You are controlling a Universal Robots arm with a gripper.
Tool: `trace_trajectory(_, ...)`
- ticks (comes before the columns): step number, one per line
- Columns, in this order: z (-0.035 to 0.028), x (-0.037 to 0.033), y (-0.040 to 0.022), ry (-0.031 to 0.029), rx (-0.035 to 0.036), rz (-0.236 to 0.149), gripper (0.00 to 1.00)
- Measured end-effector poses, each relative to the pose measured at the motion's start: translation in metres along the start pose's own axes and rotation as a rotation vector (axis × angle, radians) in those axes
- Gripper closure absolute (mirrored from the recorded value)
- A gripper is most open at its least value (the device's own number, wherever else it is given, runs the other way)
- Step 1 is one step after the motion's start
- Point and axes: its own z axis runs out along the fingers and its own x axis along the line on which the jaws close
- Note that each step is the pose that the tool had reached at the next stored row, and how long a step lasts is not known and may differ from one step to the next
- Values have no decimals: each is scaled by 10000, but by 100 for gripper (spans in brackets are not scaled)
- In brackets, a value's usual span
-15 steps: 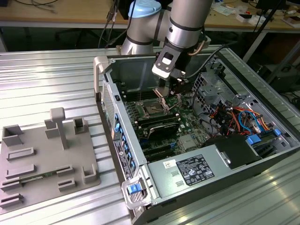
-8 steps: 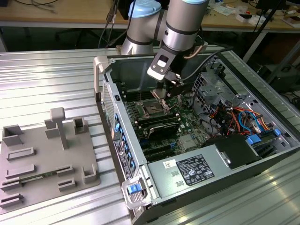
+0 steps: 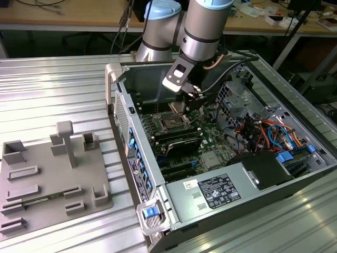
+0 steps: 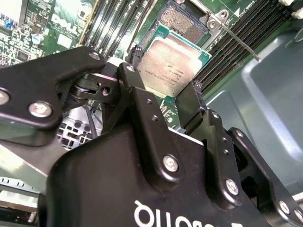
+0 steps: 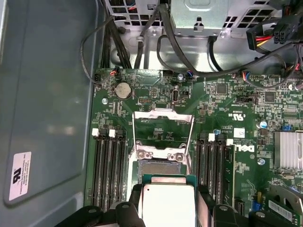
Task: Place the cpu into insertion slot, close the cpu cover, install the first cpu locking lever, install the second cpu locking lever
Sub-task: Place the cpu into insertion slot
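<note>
In the case (image 3: pixel 147 79), second wrist view: hand (image 4: pixel 163 84) clamps the cpu (image 4: pixel 173 64); first wrist view: cpu cover (image 5: pixel 164 115) apparently raised.

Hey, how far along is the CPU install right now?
Done: the cpu is picked up, but nothing is seated. In hand: the gripper is shut on the cpu, held close by the socket, whose contact bed lies bare. Left: the cpu cover stands flipped open, and a locking lever in the second wrist view sticks out unlatched.
</note>
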Motion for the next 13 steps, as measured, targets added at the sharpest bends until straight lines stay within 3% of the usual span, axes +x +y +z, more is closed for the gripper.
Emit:
trace_trajectory(6, 35, 47, 0, -14, -6, 172, 46)
trace_trajectory(13, 54, 51, -2, -1, 6, 184, 46)
